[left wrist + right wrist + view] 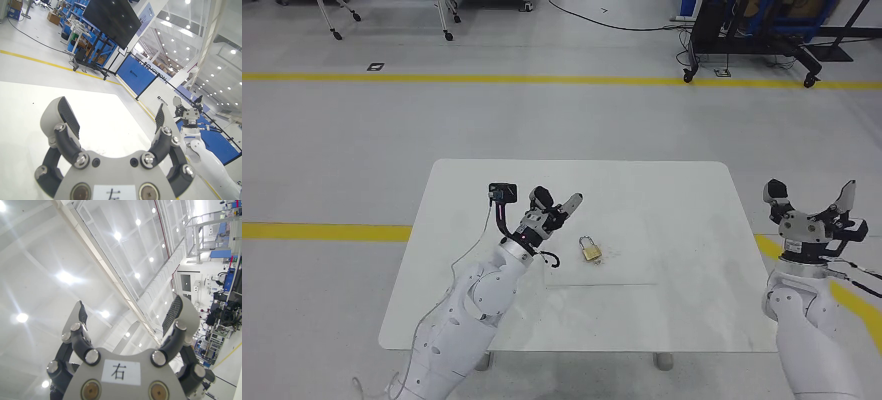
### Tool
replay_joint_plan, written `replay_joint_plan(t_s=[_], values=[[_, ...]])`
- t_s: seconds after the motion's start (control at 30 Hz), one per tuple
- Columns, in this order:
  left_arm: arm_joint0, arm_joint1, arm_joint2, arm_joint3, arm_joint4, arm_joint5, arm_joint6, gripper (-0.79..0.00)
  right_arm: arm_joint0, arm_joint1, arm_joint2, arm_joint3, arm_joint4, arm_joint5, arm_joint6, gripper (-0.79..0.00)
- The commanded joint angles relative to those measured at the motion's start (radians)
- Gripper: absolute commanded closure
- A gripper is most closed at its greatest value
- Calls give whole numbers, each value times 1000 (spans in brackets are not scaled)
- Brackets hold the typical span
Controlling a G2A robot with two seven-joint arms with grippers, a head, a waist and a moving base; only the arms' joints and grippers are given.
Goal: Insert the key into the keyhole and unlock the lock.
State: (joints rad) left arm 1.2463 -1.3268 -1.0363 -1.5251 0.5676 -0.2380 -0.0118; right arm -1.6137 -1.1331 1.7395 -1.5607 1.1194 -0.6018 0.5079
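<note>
The lock is small and gold. It lies flat on the white table, about at the middle, with its loop pointing to the far side. Nothing is touching it. It is too small to tell if the key is lying with it.

The left gripper is just to the left of the lock and a bit farther away. It does not touch the lock. Its two fingers are spread wide and hold nothing. It tips up and looks out over the table, not down at the lock. I think it is close because it is the arm that will work on the lock first.

The right gripper is far off to the right, past the edge of the table. It points up at a slant, toward the ceiling. Its fingers are spread wide too, with nothing in them. It is moving out there, I think to keep out of the way.

No step of the job looks done yet.
</note>
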Motion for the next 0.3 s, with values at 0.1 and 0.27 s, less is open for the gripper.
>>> replay_joint_plan(t_s=[0.1, 0.27], values=[[0, 0, 0, 0, 0, 0, 0, -785, 0, 0, 0, 0, 0, 0, 0, -784], [15, 5, -17, -8, 23, 7, 0, -785, -4, 0, -4, -7, -77, 19, -16, -784]])
